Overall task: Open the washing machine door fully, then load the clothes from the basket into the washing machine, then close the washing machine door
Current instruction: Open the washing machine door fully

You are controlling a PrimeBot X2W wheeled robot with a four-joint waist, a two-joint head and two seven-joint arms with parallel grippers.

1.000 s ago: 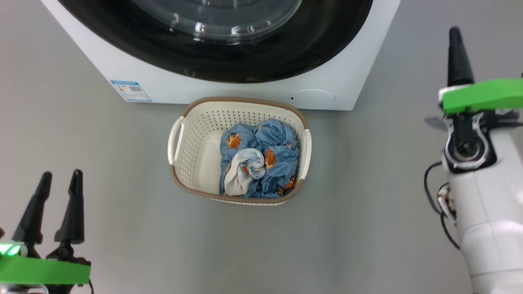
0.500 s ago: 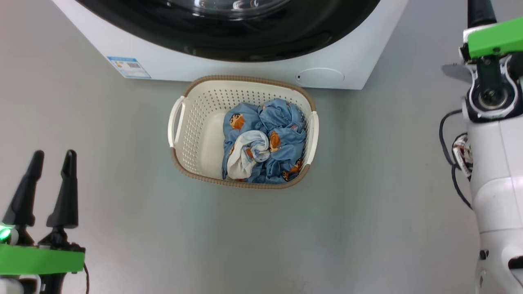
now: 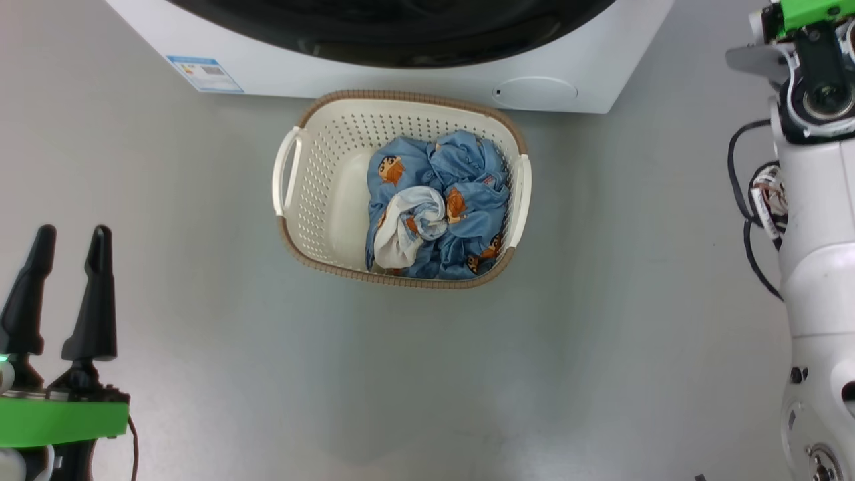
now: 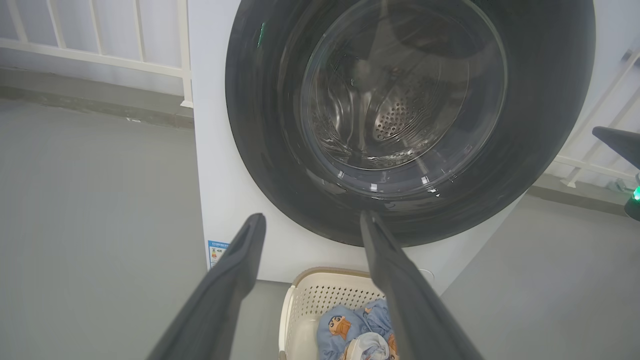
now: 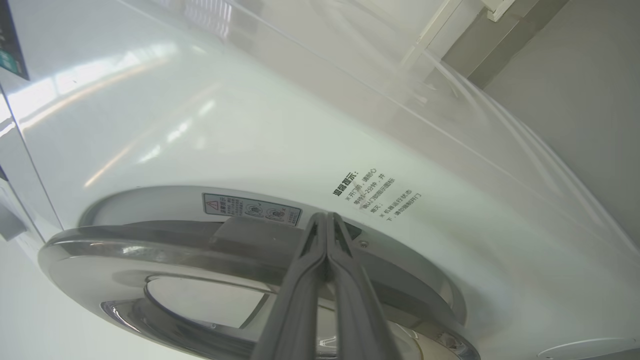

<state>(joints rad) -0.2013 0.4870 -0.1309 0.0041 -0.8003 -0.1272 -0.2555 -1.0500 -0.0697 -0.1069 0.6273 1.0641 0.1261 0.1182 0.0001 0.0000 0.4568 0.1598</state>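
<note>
Washing machine door [image 4: 400,115] seen shut against front of washing machine [image 3: 374,77]; drum visible through glass. Basket [image 3: 314,194] placed on grey floor [image 3: 427,374] just before machine, below door. Clothes [image 3: 441,207] bunched in basket's right half, white piece lying on blue print. Left gripper [image 3: 73,232] held low at left, well apart from basket, fingers spread wide, nothing gripped. Right gripper [image 5: 326,216] found at door's rim, fingers pressed together, empty, tips by recess beside rim; contact could not be told.
</note>
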